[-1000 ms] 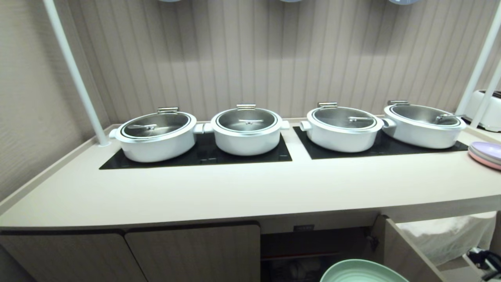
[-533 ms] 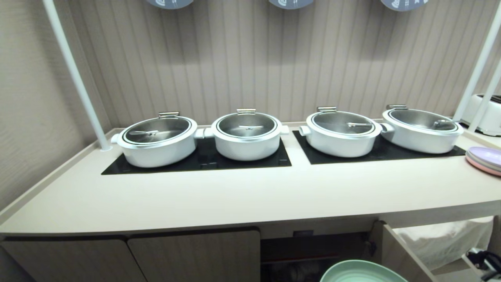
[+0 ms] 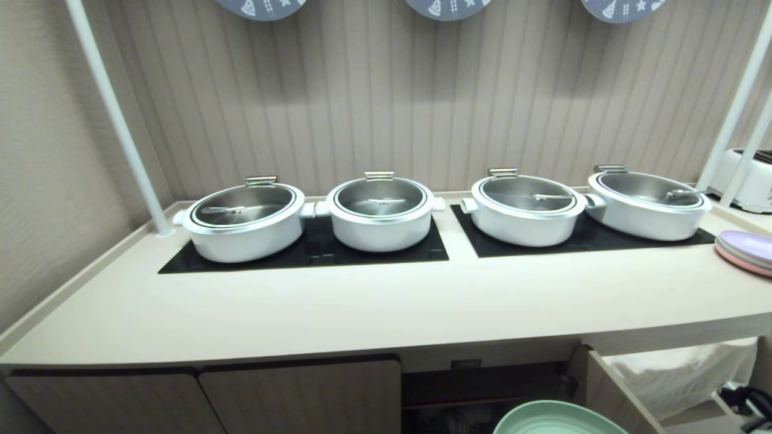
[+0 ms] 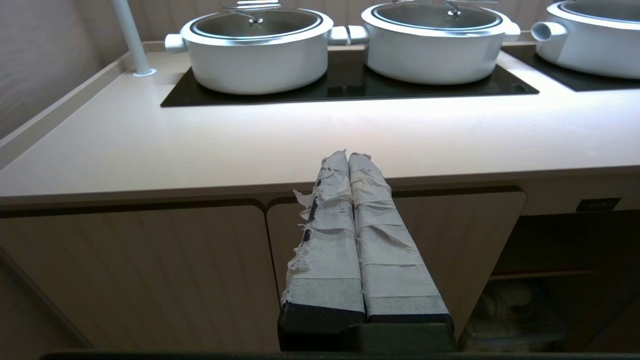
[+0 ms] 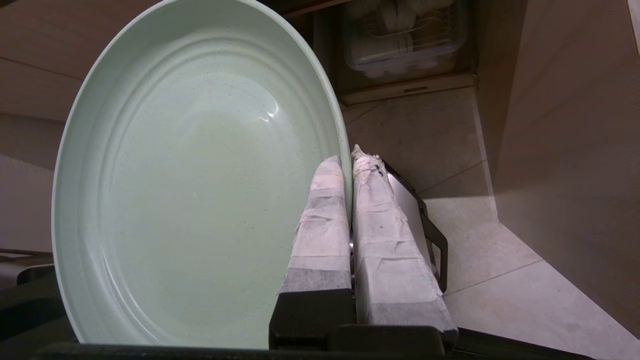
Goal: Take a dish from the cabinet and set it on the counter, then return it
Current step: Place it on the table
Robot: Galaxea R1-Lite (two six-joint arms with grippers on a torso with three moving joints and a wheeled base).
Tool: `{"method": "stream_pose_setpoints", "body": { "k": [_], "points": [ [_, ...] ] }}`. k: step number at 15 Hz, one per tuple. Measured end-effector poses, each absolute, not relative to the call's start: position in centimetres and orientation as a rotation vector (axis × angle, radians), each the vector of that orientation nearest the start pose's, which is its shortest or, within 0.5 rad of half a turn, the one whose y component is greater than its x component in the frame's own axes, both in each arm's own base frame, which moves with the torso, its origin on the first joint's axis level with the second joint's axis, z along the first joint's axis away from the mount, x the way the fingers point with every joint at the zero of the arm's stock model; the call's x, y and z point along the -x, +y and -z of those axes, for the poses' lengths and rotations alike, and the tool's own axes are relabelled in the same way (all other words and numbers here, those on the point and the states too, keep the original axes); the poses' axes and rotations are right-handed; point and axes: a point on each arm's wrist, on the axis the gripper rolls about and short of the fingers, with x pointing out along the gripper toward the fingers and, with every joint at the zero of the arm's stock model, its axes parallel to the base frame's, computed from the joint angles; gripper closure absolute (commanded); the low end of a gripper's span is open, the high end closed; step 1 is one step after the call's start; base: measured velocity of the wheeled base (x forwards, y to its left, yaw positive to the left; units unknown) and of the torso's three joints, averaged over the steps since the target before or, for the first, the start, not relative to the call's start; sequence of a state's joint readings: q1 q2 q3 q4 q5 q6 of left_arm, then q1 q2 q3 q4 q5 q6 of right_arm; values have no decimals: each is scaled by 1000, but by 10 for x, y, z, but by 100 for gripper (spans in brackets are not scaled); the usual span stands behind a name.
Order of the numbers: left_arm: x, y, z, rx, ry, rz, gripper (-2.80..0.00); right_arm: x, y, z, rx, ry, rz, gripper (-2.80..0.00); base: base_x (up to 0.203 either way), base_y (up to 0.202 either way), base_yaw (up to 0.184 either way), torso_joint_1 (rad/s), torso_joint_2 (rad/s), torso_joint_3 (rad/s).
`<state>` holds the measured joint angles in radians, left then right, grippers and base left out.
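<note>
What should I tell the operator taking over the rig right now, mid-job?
Right gripper: shut on the rim of the dish, holding it in front of the open cabinet, below counter level.
Left gripper: shut, empty, parked in front of the closed doors left of the cabinet.
Counter: front strip bare ahead of the four white pots; pink and purple plates at its right end.
Done: dish is out of the cabinet.
Left: set it on the counter, release, pick it up again and return it to the cabinet.
</note>
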<state>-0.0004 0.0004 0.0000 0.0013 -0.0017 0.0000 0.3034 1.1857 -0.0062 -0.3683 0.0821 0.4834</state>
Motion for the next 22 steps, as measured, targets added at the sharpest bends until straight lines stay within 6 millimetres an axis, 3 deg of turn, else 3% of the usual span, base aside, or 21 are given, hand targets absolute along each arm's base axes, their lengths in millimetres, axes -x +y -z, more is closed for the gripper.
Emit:
{"method": "stream_pose_setpoints", "body": {
  "k": [22],
  "points": [
    [23,0,-75,0,2,2,0,-101,33,-85,-367,825,-165,0,0,0,0,0,0,0]
  ]
}}
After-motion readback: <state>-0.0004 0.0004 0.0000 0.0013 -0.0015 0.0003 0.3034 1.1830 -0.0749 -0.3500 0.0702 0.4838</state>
